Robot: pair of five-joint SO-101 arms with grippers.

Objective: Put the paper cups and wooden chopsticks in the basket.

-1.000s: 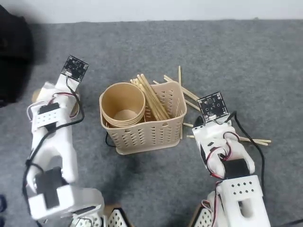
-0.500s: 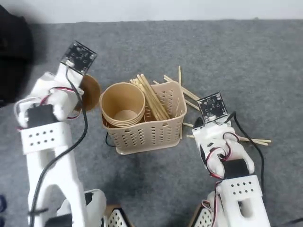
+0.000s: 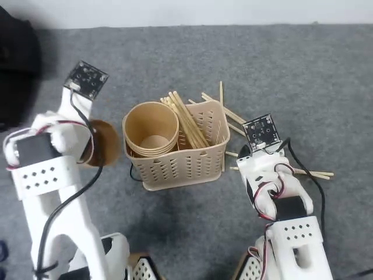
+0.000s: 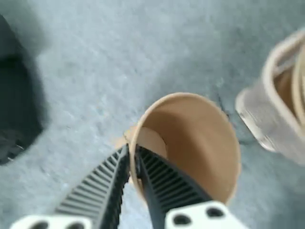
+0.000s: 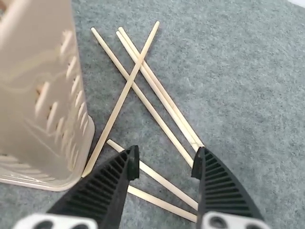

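The left gripper (image 4: 129, 153) pinches the rim of a brown paper cup (image 4: 200, 138), just left of the tan plastic basket (image 3: 186, 166) holding stacked cups (image 3: 150, 131). The right gripper (image 5: 164, 160), partly open, hangs over loose wooden chopsticks (image 5: 143, 95).

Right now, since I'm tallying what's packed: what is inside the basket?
In the basket, nested paper cups sit beside a leaning bundle of chopsticks. The cups cover the floor beneath them, and their exact number is unclear.

Robot workbench: grey carpet mat (image 3: 303, 76), white wall (image 3: 192, 10)
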